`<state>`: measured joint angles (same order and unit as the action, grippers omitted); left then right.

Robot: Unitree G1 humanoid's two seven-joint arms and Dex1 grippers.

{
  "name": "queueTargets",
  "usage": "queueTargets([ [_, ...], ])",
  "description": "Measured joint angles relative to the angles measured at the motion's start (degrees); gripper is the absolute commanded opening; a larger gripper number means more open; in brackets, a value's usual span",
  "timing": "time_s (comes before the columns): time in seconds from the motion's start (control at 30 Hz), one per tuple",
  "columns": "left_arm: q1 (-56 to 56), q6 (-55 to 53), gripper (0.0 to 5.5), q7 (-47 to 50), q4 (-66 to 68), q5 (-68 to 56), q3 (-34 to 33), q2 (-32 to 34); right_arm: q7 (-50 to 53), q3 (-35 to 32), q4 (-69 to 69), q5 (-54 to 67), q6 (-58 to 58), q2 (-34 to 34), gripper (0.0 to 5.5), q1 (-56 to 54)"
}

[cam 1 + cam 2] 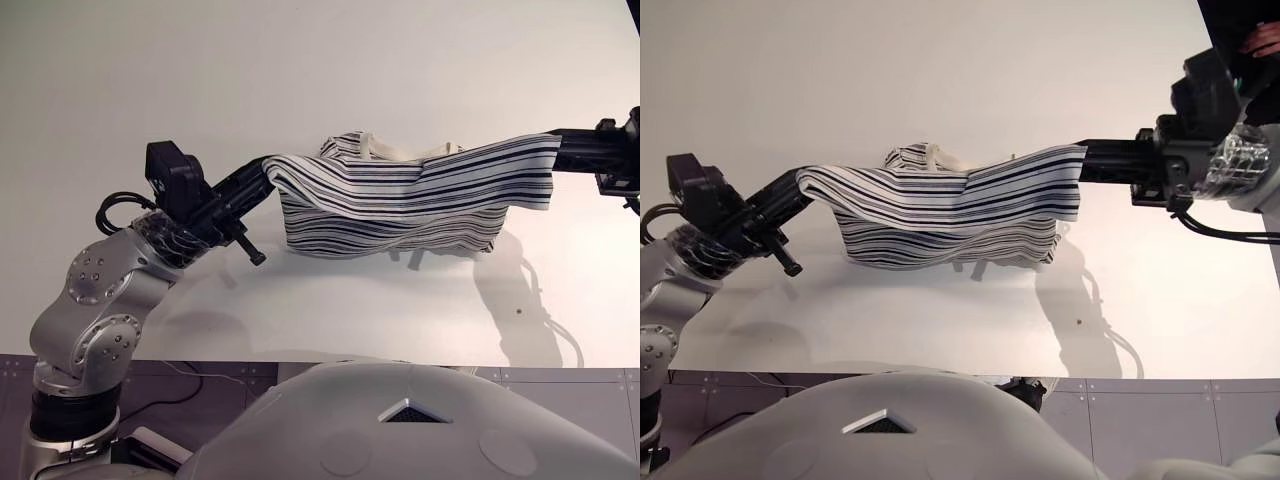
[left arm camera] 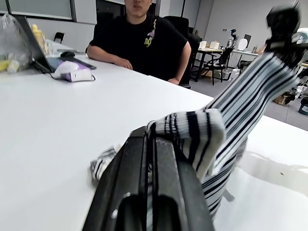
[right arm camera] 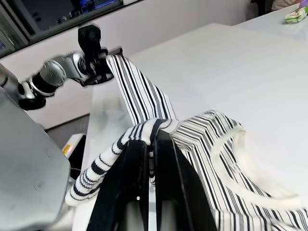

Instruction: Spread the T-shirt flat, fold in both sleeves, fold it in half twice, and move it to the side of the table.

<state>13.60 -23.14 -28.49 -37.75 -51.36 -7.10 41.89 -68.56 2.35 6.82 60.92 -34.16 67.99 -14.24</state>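
The left gripper [image 1: 268, 172] and right gripper [image 1: 1087, 160] are best drawn apart level, then lowered together, so the T-shirt [image 1: 400, 205] is laid uncreased. Both are clamped tight on its opposite edges; it is hung between them over the middle of the table [image 1: 300, 80], lower folds seemingly resting on the surface.

We see a big white table [image 1: 300, 90], matte, lit from above, with soft shadows on it. At its far end we note an open laptop [image 2: 33, 41], a clear plastic bag [image 2: 13, 45] and a small purple-white packet [image 2: 72, 73]. Behind are a black office chair [image 2: 179, 23], more cluttered desks [image 2: 216, 48] and grey floor [image 2: 202, 89]. Dark glass panels [image 2: 43, 7] line the wall. Grey riveted floor plates [image 1: 560, 385] lie by the table's near edge.
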Motion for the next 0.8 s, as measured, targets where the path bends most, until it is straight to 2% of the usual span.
queueTargets([
  [0.17,-10.8,-3.7,0.10,-1.1,11.3,5.2,7.2,-4.1,3.0,0.9,-6.6,-11.4,0.6,-5.1,0.12,-0.6],
  [0.27,-20.2,-4.2,0.10,-2.8,22.2,11.7,12.0,-7.5,6.7,1.2,-8.2,-16.5,1.6,-11.2,0.12,-1.6],
  [0.47,-29.7,-1.6,0.94,-7.5,37.6,19.7,13.9,-11.0,14.0,1.2,-9.8,-24.7,3.7,-19.5,0.10,-3.0],
  [0.67,-30.9,1.3,1.88,-8.9,42.6,25.5,13.7,-13.3,15.6,-1.0,-11.3,-29.9,5.3,-20.7,1.20,-2.8],
  [0.73,-31.1,1.8,2.18,-7.8,43.2,26.0,11.9,-13.9,16.6,-1.2,-13.2,-32.6,6.1,-20.7,1.55,-3.1],
  [0.8,-31.0,2.5,2.24,-5.4,43.2,26.0,8.2,-14.2,18.1,-0.8,-15.2,-36.1,6.9,-21.2,1.94,-3.3],
])
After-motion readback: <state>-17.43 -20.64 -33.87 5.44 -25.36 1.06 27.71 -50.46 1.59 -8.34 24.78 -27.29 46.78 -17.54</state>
